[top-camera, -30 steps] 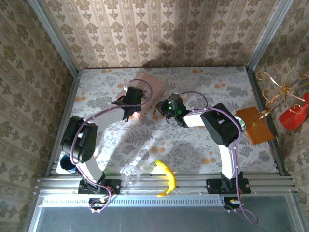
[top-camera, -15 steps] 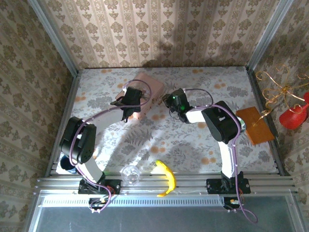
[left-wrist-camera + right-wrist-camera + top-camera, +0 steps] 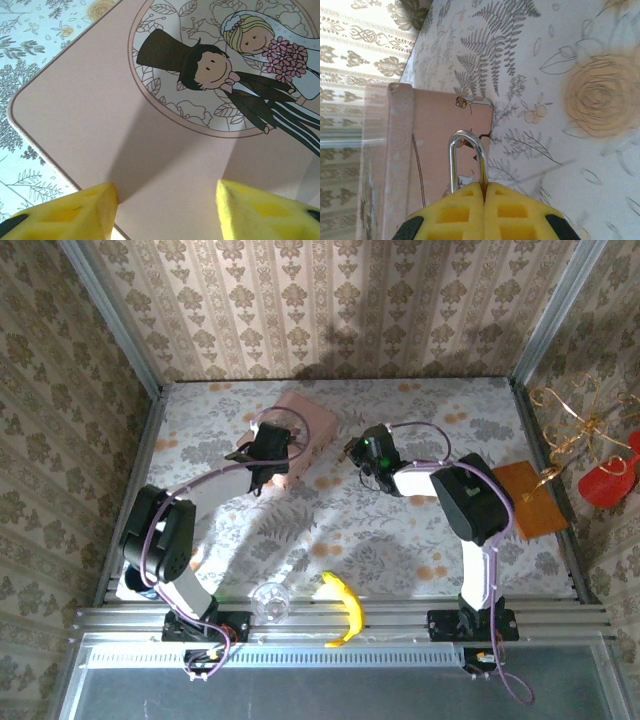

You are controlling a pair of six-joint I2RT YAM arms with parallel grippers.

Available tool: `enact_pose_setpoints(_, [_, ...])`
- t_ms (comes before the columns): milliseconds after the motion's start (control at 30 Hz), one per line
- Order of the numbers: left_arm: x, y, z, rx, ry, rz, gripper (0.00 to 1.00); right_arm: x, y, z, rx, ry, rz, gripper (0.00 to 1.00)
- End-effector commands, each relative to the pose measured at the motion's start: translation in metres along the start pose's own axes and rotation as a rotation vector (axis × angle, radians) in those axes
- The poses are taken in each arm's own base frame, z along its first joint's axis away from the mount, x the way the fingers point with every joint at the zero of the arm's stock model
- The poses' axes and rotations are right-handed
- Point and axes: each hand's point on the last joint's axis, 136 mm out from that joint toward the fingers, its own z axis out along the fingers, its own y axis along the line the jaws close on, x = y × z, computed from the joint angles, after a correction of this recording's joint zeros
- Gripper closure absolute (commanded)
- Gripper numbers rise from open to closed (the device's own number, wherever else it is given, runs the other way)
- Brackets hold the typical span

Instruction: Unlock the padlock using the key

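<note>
Right fingers (image 3: 455,212): pressed together on the padlock (image 3: 452,160), shackle protruding, beside the pink tin (image 3: 100,125) over the tabletop (image 3: 560,165). Left fingers (image 3: 75,210): parted, empty, above the tin's lid. Step: padlock secured. Next: probably releasing the padlock.

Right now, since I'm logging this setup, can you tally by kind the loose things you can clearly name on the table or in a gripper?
Pink tin: 1
Banana: 1
Clear glass: 1
Orange board: 1
Padlock, pinched in the right gripper: 1
Total: 5
</note>
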Motion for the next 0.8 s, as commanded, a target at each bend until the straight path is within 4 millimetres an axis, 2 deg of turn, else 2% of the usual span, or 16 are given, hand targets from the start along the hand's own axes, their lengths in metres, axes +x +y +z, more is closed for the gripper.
enact_pose_setpoints(0, [0.065,0.034,0.002,-0.093,0.219,0.057,0.42,-0.010,0.006,-0.034,0.052,-0.025,-0.132,1.00])
enact_pose_setpoints(200, [0.055,0.032,-0.008,-0.069,0.188,0.038,0.37,-0.006,-0.028,-0.090,0.249,0.039,-0.312,1.00])
enact_pose_setpoints(333, [0.051,0.031,-0.015,-0.049,0.172,0.023,0.32,-0.013,-0.049,-0.128,0.377,0.042,-0.407,1.00])
enact_pose_setpoints(433, [0.047,0.029,-0.021,-0.023,0.158,0.006,0.28,-0.019,-0.058,-0.149,0.462,0.057,-0.488,1.00])
enact_pose_setpoints(533, [0.042,0.027,-0.030,0.005,0.135,-0.015,0.26,-0.025,-0.072,-0.160,0.571,0.072,-0.565,1.00])
enact_pose_setpoints(633, [0.037,0.028,-0.039,0.022,0.112,-0.033,0.23,-0.029,-0.087,-0.164,0.675,0.088,-0.635,1.00])
enact_pose_setpoints(767, [0.031,0.030,-0.050,0.039,0.087,-0.065,0.18,-0.034,-0.097,-0.156,0.773,0.112,-0.742,1.00])
